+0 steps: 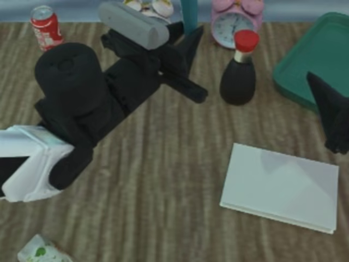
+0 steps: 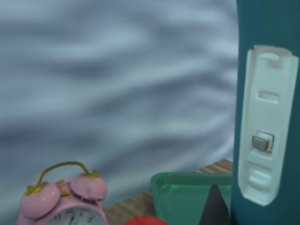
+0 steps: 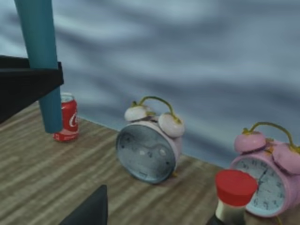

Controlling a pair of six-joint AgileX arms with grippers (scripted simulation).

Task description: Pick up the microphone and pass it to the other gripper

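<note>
Left hand: black two-fingered left hand (image 1: 182,52) at the far middle of the worktop, clamped on the microphone's teal handle; arm with a white lettered segment running back to the top view's near left.
Microphone: slim teal-handled microphone (image 2: 265,112) held upright and clear of the worktop, lower end hanging free in the right wrist view; in the top view only a short teal length (image 1: 189,13) shows at the far edge, head out of sight.
Button strip: white button strip (image 2: 267,124) down the handle, facing the left wrist camera.
Handling, judged: light, rigid, smooth-sided, so likely to slip or twist under a loose pinch; not fragile at the handle, the head better left alone.
Where to take hold, judged: bare teal handle below the left hand's grip, across its width, off the button strip.
Right hand: black pointed right hand (image 1: 329,117) at the top view's right edge, over the green tray, well apart from the microphone; cannot tell whether open or closed.
Stage, judged: pickup done, pass not yet made.
Nearby: black red-capped bottle (image 1: 240,71) between the two hands; pink twin-bell alarm clock (image 1: 235,22) just behind it.
Further out: green plastic tray (image 1: 313,54), red drinks can (image 1: 46,26), white flat book (image 1: 281,185) on the brown wood-grain worktop (image 1: 152,180).
</note>
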